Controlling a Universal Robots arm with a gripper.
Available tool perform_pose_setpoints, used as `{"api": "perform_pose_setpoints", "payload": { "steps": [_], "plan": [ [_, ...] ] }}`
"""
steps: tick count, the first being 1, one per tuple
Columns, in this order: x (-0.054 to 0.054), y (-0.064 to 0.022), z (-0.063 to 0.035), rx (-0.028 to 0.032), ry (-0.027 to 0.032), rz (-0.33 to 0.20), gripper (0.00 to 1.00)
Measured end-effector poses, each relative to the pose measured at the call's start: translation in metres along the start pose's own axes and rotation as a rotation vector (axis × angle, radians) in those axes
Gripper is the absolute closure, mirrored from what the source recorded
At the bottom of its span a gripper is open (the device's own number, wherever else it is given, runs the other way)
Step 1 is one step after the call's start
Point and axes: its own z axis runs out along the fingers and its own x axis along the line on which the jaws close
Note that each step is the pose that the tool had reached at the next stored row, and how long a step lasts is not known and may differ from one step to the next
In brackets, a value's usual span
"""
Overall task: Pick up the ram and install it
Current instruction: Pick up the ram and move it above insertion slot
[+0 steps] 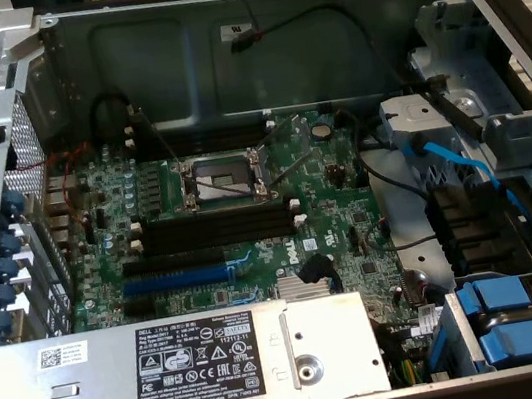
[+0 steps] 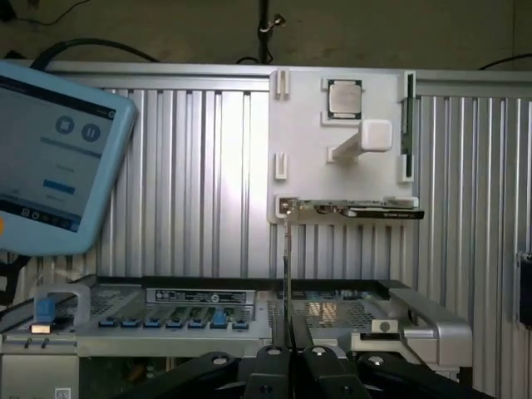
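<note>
Exterior view: I see the computer case [image 1: 248,20] lying open, with the green motherboard [image 1: 238,214] on its floor. Inside the case, the long black slots [image 1: 218,229] with white end clips stand empty. The blue expansion slot [image 1: 173,280] is just beside them and the CPU socket [image 1: 226,173] is on their other side. The labelled power supply [image 1: 185,359] occupies the case edge closest to the camera. Wrist view: I read the pincer [image 2: 288,353] as closed, its fingers [image 2: 270,370] together on the ram [image 2: 287,274]. The ram shows edge-on as a thin line running straight out from the fingertips, outside the case. Beyond the case, on the ribbed tabletop [image 2: 191,183], sits a white fixture [image 2: 307,141] carrying a processor chip [image 2: 343,98]. A dark strip [image 2: 366,213] lies along the fixture side nearest the case. A blue-framed tablet [image 2: 58,158] stands beside the case.
</note>
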Motion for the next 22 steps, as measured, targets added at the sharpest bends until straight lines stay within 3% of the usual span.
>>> {"api": "perform_pose_setpoints", "payload": {
  "steps": [6,17,22],
  "plan": [
    [0.002,-0.0269,-0.0080,-0.0008,0.0001,0.000,0.88],
    [0.004,-0.0787,-0.0121,-0.0034,0.0000,0.000,0.88],
    [0.001,-0.0883,-0.0123,-0.0031,-0.0019,0.003,0.88]
  ]
}}
